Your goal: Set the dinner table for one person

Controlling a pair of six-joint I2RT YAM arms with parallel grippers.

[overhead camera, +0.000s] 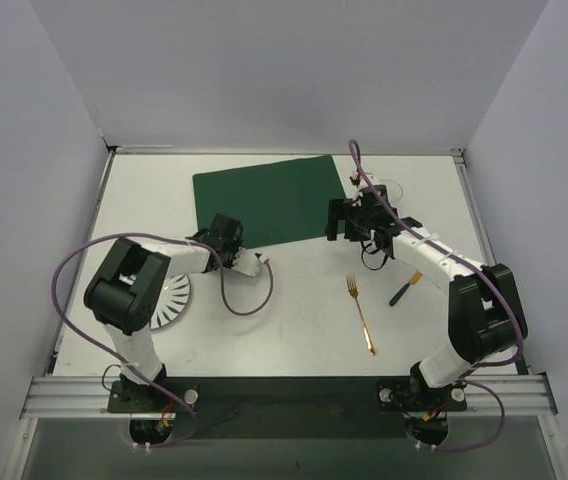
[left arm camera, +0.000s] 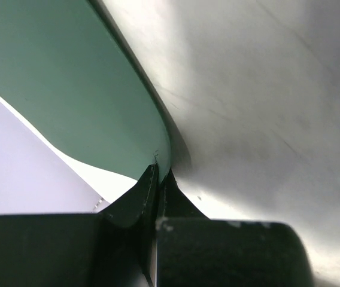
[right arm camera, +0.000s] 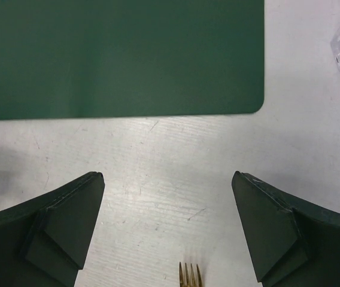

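My left tool pinches the green placemat edge, at 12 o'clock on the surface. The right tool gapes wide. I judge that a thin pinch may slip, buckling the placemat.

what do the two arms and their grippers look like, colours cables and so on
The left arm and right arm have white links between bulky black joint housings. A purple cable loops along each. The left gripper and right gripper have dark, near-black wedge-shaped jaws tapering to blunt tips. No markings are legible.
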